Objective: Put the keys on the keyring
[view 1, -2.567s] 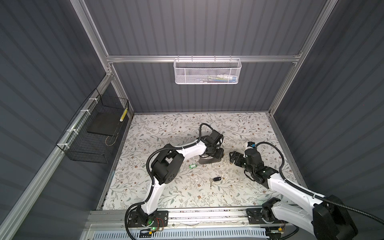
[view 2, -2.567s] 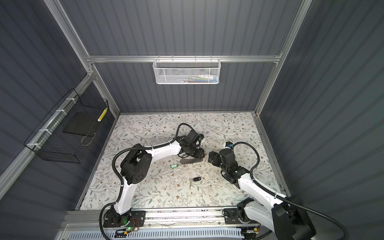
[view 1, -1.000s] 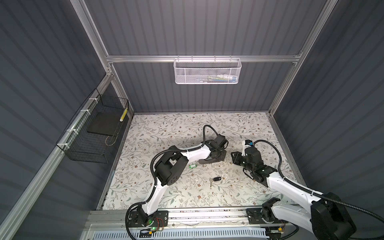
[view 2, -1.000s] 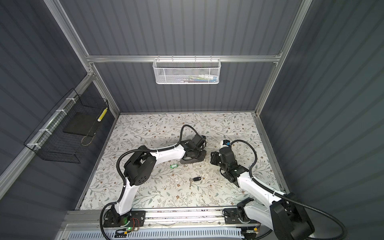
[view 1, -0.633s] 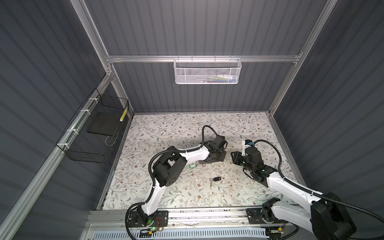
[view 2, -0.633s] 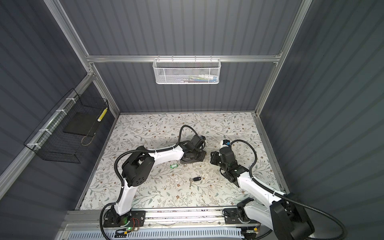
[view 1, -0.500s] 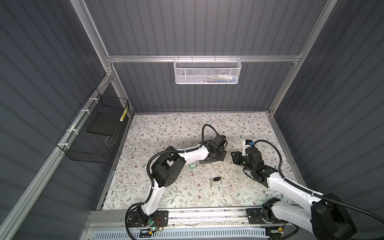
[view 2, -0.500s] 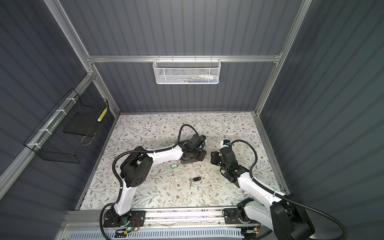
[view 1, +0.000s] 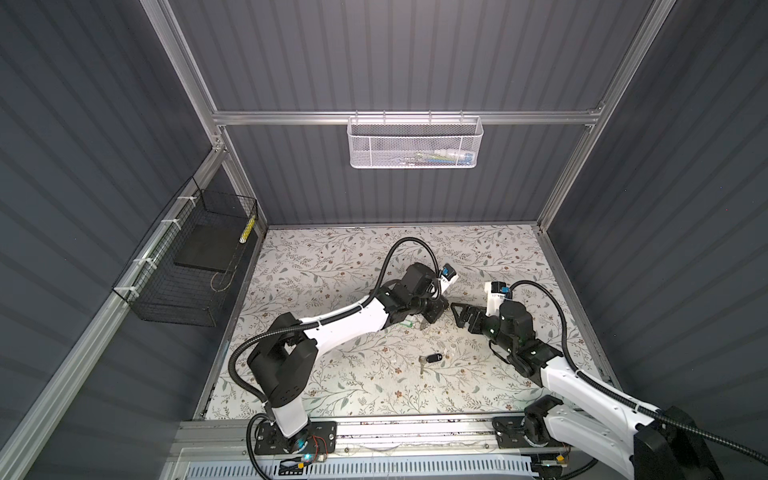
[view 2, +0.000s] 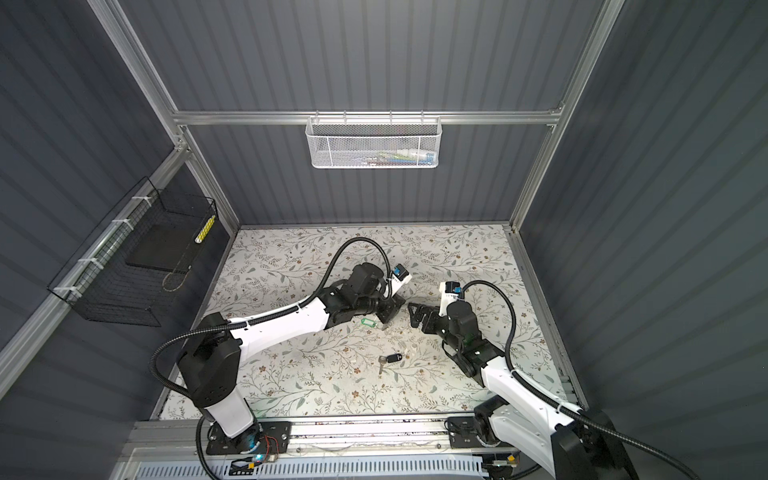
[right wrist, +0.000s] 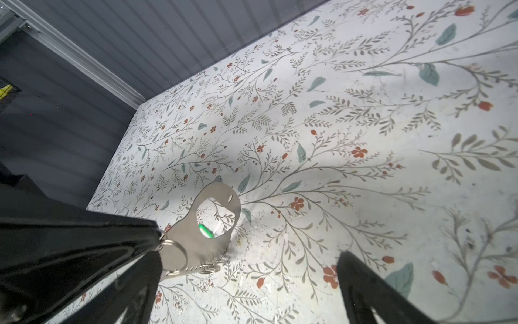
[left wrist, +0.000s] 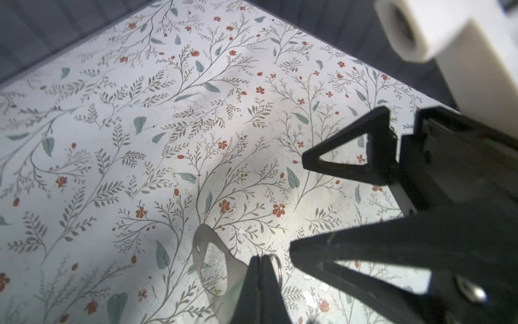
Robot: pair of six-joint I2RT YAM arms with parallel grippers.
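My left gripper [left wrist: 262, 262] is shut on the keyring [left wrist: 208, 248], a flat grey plate with a slot, pinching it beside a small metal ring [left wrist: 276, 265]. In the right wrist view the keyring [right wrist: 196, 241] stands tilted up, its ringed edge well above the mat. My right gripper [right wrist: 249, 303] is open wide just beside the plate, with nothing between its fingers. In both top views the two grippers [view 1: 434, 313] [view 1: 457, 315] meet at mid-table. The green-tagged key [view 2: 368, 322] lies by the left gripper [view 2: 388, 311]. The black-tagged key [view 1: 432, 358] lies alone nearer the front.
A floral mat [view 1: 332, 374] covers the table. A white mesh basket [view 1: 415, 143] hangs on the back wall and a black wire basket [view 1: 195, 266] on the left wall. Metal rails [view 1: 374, 432] run along the front edge.
My right gripper's jaws have stayed wide open. The left gripper has shut on the keyring and lifted it.
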